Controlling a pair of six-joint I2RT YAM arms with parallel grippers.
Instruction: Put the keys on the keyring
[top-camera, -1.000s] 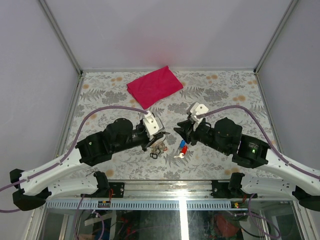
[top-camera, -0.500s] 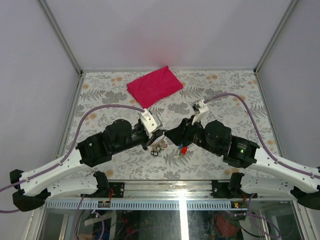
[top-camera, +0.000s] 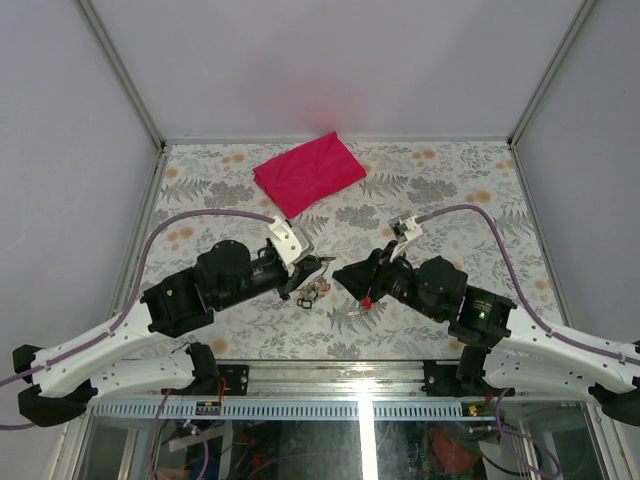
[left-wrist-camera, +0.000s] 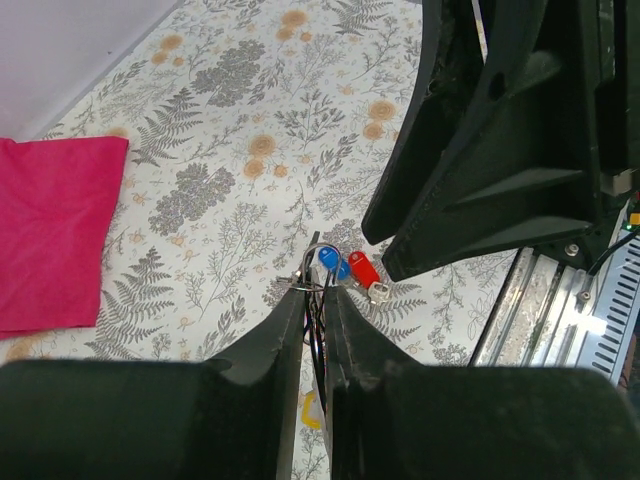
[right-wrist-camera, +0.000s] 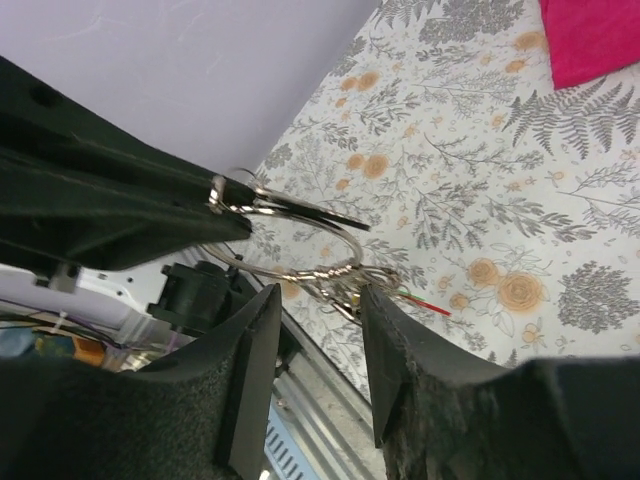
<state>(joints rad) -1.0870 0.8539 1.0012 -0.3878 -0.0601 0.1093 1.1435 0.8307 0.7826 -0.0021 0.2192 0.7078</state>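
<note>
Now the left gripper (left-wrist-camera: 313, 290) is pressed together, pinching the keyring (right-wrist-camera: 330, 275) at its tips. Just beyond them sit the blue key (left-wrist-camera: 328, 259) and red key (left-wrist-camera: 364, 267). Facing it, the right gripper (right-wrist-camera: 320, 291) is spread, with the ring's bunch just off its tips.

No legible text, no labels or brands, no numbers or signs

Even bright light, blurred foregrounds
</note>
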